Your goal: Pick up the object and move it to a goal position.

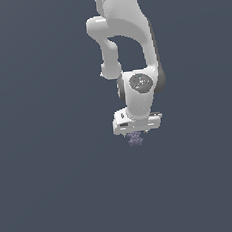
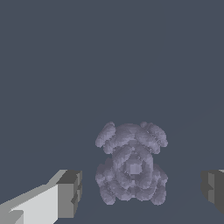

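The object [image 1: 135, 138] is a small lumpy purple-grey thing with lighter specks, lying on the dark floor just under the white arm's hand. The wrist view shows the object [image 2: 130, 164] from above, between the two grey fingertips. One fingertip [image 2: 70, 193] stands to one side of it and the other fingertip [image 2: 213, 187] to the opposite side, both with a gap to the object. My gripper [image 2: 141, 190] is open and straddles the object without touching it. In the exterior view the gripper [image 1: 136, 134] fingers are mostly hidden by the hand.
A plain dark blue-grey floor [image 1: 55, 194] fills both views. The white arm [image 1: 126, 41] reaches down from the top of the exterior view.
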Controlling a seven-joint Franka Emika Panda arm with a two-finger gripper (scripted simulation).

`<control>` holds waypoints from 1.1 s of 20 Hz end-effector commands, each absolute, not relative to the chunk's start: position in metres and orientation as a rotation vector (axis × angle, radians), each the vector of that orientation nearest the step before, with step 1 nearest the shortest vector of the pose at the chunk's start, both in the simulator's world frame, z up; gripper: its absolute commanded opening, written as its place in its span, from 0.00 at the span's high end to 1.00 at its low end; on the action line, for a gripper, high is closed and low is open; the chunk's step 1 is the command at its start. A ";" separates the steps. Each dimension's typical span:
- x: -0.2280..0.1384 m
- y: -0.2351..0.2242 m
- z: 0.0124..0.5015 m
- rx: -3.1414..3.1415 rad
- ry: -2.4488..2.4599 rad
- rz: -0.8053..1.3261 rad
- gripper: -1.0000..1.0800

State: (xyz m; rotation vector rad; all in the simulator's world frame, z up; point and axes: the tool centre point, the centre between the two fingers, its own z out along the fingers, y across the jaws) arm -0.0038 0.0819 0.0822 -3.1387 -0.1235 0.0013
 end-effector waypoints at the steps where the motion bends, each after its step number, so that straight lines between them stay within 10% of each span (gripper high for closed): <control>1: -0.005 0.082 0.072 -3.139 -0.124 0.003 0.04; 11: -0.004 0.083 0.039 -3.139 -0.126 0.000 0.04; 12: -0.004 0.083 0.039 -3.139 -0.126 0.000 1.00; 22: -0.004 0.083 0.040 -3.139 -0.126 0.000 1.00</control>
